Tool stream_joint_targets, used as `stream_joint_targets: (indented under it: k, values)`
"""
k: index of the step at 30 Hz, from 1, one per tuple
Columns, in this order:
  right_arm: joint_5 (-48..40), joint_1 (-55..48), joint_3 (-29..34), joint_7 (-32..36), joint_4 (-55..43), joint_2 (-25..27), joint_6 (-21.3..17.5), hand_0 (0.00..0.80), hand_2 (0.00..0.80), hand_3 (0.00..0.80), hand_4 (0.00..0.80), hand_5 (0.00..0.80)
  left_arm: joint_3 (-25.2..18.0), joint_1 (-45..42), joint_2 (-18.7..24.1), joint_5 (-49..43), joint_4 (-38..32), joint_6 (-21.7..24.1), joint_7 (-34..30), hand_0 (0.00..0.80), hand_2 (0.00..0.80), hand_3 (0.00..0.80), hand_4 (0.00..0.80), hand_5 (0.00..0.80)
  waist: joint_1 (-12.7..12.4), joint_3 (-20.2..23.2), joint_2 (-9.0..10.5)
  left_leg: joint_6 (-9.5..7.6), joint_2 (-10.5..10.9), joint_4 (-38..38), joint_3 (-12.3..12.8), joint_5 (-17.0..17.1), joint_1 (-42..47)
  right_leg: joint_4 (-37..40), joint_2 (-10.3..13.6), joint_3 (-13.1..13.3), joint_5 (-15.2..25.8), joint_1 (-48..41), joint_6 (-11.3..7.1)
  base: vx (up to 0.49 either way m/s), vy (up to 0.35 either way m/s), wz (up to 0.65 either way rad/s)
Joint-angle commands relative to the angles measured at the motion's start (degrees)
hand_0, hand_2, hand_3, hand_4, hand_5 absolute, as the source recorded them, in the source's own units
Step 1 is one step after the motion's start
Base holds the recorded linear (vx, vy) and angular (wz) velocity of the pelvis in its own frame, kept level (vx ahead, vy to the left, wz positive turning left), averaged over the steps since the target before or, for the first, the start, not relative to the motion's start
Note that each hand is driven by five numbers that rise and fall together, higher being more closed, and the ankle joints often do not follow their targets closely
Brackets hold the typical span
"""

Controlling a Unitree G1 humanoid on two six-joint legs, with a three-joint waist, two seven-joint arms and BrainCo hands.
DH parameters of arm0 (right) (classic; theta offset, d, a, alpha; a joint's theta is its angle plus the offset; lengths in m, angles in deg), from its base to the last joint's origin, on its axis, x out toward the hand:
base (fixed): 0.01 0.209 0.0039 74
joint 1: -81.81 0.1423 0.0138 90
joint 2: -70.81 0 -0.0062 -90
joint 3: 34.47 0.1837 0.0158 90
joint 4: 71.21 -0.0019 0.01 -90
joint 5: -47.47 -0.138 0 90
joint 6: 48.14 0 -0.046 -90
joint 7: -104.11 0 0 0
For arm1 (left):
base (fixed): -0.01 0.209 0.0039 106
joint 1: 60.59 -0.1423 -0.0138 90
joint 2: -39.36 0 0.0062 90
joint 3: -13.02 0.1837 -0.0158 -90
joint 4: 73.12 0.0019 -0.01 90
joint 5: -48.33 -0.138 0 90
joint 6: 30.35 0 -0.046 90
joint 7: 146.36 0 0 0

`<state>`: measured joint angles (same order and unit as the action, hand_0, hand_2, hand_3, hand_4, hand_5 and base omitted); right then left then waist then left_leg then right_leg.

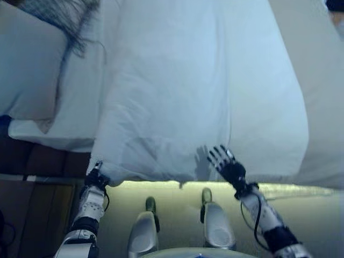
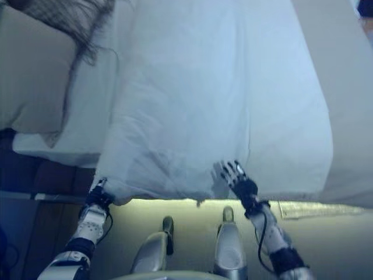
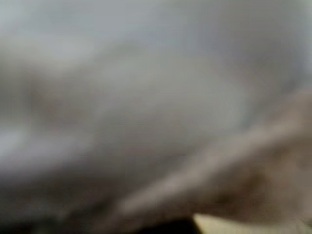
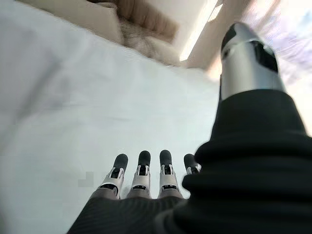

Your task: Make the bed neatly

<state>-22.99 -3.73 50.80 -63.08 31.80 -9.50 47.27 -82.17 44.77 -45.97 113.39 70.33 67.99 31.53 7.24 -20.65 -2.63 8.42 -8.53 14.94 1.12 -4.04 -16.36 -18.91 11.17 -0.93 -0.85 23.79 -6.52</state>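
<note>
A white duvet (image 1: 188, 80) lies spread over the bed, its near edge hanging in front of me. My left hand (image 1: 97, 177) is at the duvet's near left corner and gripping the cloth. The left wrist view shows only blurred white cloth (image 3: 122, 97) very close. My right hand (image 1: 228, 164) is open, fingers straight, held over the duvet's near edge right of the middle. In the right wrist view its fingers (image 4: 141, 175) point across the smooth white cover and hold nothing.
A white pillow (image 1: 27, 70) lies at the bed's left side, with a grey fuzzy throw (image 1: 64, 16) at the top left. A beige sheet (image 1: 322, 80) shows along the right. Dark wood (image 1: 43, 161) lies left of the bed, pale floor (image 1: 177, 204) below the duvet's edge.
</note>
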Motion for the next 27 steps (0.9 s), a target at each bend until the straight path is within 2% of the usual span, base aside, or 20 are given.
stream_joint_targets:
  k: [1,3,5,9,13,18,22,25,27]
  values:
    - [-1.1,1.4,1.2,2.9,-5.2,2.9,1.7,0.0,0.0,0.0,0.0,0.0,-0.3,2.3,3.9,-0.9,2.7,5.3,-0.3,0.8,0.8,0.8,0.8,0.8,0.9,-0.7,-1.86,0.17,-1.5,-3.0,0.2,6.7,-2.4,-2.8,5.8,2.5,2.4,5.9,-4.23,-0.05,0.524,-0.06]
    - [-0.9,2.2,2.4,3.6,-6.0,4.8,2.0,0.0,0.0,0.0,0.0,0.0,0.3,2.9,2.6,-0.9,2.9,6.6,-0.1,0.8,0.8,0.8,0.8,0.8,1.9,-2.1,-3.2,0.56,-0.7,-2.2,1.9,7.2,-5.4,-4.1,6.9,3.4,2.7,9.9,-4.63,-0.072,0.412,-0.04]
    - [-0.4,2.9,2.9,5.3,-6.0,5.2,1.0,0.0,0.0,0.0,0.0,0.0,0.4,4.0,2.3,-1.1,1.8,7.2,1.4,0.8,0.8,0.8,0.8,0.8,2.2,-3.6,-3.5,0.62,0.1,-1.7,3.3,7.7,-8.9,-4.1,7.7,3.6,3.0,12.7,-4.7,-0.123,0.233,-0.01]
    - [0.7,3.4,3.1,6.8,-7.5,5.1,-0.8,0.0,0.0,0.0,0.0,0.0,0.7,7.4,3.2,-4.2,1.1,7.9,4.6,0.8,0.8,0.8,0.8,0.8,2.5,-6.9,-3.08,0.24,1.7,0.2,3.3,8.5,-15.5,-2.7,7.7,4.1,4.6,16.7,-4.92,-0.105,0.127,-0.04]
    - [1.4,3.9,4.5,7.9,-10.0,5.7,-0.8,0.0,0.0,0.0,0.0,0.0,1.2,9.4,4.6,-10.9,0.7,8.4,10.4,0.8,0.8,0.8,0.8,0.8,3.4,-9.1,-3.32,0.21,2.0,1.3,4.2,9.2,-18.9,-2.2,7.9,4.6,5.4,19.1,-4.99,-0.032,0.155,-0.06]
    - [2.5,3.2,6.8,9.1,-12.2,4.5,0.0,0.0,0.0,0.0,0.0,0.0,0.8,11.4,6.6,-17.2,3.7,5.6,16.9,0.8,0.8,0.8,0.8,0.8,3.5,-9.1,-3.34,0.01,2.0,2.9,4.2,9.3,-23.0,-2.7,8.5,4.9,5.2,22.5,-4.77,0.012,0.086,0.0]
    - [4.1,2.7,6.9,8.2,-15.6,4.0,0.5,0.0,0.0,0.0,0.0,0.0,-0.1,11.7,9.1,-19.2,5.6,2.0,21.3,0.8,0.8,0.8,0.8,0.8,2.9,-9.1,-2.77,0.12,1.8,4.6,3.0,9.0,-25.5,-3.5,8.4,4.9,5.0,24.5,-4.66,0.022,0.035,0.01]
    - [3.9,3.6,6.5,8.0,-16.5,4.6,0.4,0.0,0.0,0.0,0.0,0.0,-0.3,13.0,11.0,-19.1,9.0,-0.2,20.4,0.8,0.8,0.8,0.8,0.8,2.6,-9.1,-2.37,0.1,1.3,5.6,2.9,9.2,-27.6,-4.6,8.1,4.4,4.6,26.1,-4.42,0.0,0.0,0.0]
    - [3.4,5.0,6.5,7.9,-16.9,5.1,0.5,0.0,0.0,0.0,0.0,0.0,0.1,13.2,10.4,-17.7,10.4,0.3,18.5,0.8,0.8,0.8,0.8,0.8,2.3,-9.1,-2.46,-0.05,1.6,6.0,2.6,9.3,-28.9,-5.3,7.7,4.4,4.4,27.3,-4.2,0.022,0.069,0.01]
